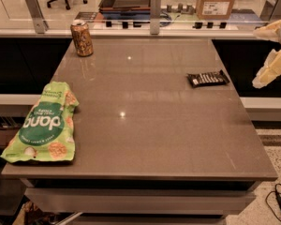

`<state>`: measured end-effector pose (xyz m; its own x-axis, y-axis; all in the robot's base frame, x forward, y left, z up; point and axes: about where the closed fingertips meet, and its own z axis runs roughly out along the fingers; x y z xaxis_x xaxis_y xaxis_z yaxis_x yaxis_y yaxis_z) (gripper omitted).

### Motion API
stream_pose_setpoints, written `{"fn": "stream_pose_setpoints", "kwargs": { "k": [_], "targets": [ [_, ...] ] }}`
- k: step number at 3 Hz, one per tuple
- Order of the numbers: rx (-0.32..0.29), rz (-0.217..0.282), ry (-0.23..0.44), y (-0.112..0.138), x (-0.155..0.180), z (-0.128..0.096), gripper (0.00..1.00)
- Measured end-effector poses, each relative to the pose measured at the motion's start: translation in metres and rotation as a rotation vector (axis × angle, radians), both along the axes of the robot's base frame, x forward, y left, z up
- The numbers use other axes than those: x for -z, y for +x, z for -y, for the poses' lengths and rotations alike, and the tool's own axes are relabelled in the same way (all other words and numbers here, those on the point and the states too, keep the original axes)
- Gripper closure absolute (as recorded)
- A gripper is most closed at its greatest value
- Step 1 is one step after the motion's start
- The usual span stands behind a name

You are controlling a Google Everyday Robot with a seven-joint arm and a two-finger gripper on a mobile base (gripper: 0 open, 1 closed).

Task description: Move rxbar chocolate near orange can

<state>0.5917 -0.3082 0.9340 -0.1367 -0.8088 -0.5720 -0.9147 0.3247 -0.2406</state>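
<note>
Across most of the scene, near to far: grey-brown table [150, 139], glossy, with ceiling lights mirrored on it. On its near left corner, large green snack bag [44, 125], flat on its back, well apart from both task things and no part of the job. Off the right edge, beyond the table, gripper [256, 57], pale fingers spread apart with nothing between them, hanging near the bar, probably staged for a reach leftward. At the far left corner, orange can [81, 38], upright just inside the far edge, serving as the goal marker. On the right side, toward the far half, rxbar chocolate [207, 78], flat, long axis roughly left to right and slightly skewed, untouched, well apart from the can. Judged next: come over the bar, pinch across its narrow width, carry it far-left.
</note>
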Motion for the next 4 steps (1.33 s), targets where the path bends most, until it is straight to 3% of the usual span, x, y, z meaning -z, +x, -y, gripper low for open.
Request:
{"fn": "stream_pose_setpoints", "kwargs": {
  "k": [4],
  "targets": [
    [-0.041,0.018,0.187,0.061,0.035,0.006,0.00]
  ]
}}
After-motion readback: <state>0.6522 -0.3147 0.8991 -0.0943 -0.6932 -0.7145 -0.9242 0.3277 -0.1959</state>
